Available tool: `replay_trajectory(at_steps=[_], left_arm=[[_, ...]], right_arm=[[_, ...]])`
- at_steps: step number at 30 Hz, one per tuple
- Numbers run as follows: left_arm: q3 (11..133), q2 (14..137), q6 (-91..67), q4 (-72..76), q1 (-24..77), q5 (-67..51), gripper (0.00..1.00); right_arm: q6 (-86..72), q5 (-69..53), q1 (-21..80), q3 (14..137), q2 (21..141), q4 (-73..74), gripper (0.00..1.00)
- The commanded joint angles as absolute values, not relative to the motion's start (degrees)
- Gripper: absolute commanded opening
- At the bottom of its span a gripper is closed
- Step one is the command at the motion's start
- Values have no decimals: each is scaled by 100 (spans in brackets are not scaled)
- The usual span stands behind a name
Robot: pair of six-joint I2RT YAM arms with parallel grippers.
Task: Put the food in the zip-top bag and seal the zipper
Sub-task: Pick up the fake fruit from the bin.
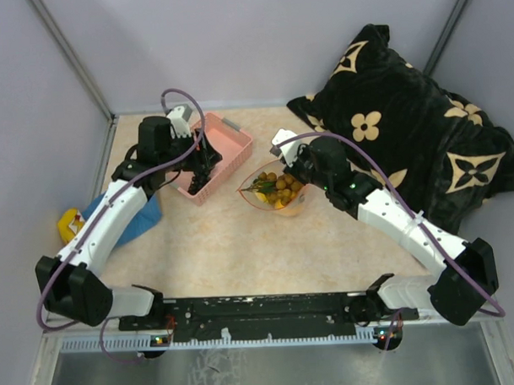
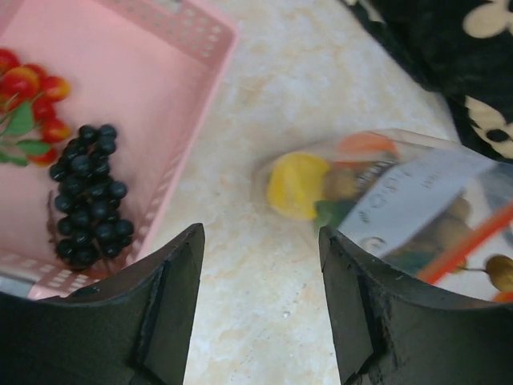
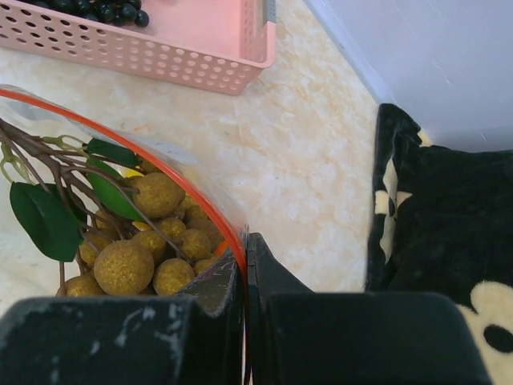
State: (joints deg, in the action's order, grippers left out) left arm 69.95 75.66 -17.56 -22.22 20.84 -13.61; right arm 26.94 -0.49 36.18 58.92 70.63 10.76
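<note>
The clear zip-top bag (image 1: 278, 190) lies mid-table with its mouth open. It holds a tan-brown berry cluster (image 3: 152, 233), a yellow fruit (image 2: 298, 184) and an orange fruit (image 2: 365, 144). My right gripper (image 3: 245, 261) is shut on the red-orange zipper strip (image 3: 160, 152) at the bag's mouth rim. Dark grapes (image 2: 90, 192) and small red pieces (image 2: 32, 96) lie in the pink basket (image 1: 213, 156). My left gripper (image 2: 260, 273) is open and empty, over bare table between the basket's corner and the bag.
A black cushion with tan flowers (image 1: 415, 136) fills the back right. A blue-and-yellow cloth (image 1: 89, 217) lies at the left edge beside my left arm. Grey walls close in the table on three sides.
</note>
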Motion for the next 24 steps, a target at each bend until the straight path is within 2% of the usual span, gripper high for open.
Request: replay_trajectory(at_steps=[1,6,12,19,24], left_arm=[[6787,7919,-1924,-2241,1611,-1143,67],[6908,8549,-1761,-2324,1157,-853,70],[7685,9721,-1324,-2722,915,-410,74],[8833,11135,-1031,-3526,914,-656,77],[8904,11434,-807,-3722,914,-775,77]], right_arm=[[2689,-59,3587,6232,6995,832,0],[2681,-94,3586,6227,6992,846,0],[2681,-128,3586,6223,7019,837,0],[2722,-115,3587,6171,7022,848,0],[2725,-56,3586,6141,6992,830,0]])
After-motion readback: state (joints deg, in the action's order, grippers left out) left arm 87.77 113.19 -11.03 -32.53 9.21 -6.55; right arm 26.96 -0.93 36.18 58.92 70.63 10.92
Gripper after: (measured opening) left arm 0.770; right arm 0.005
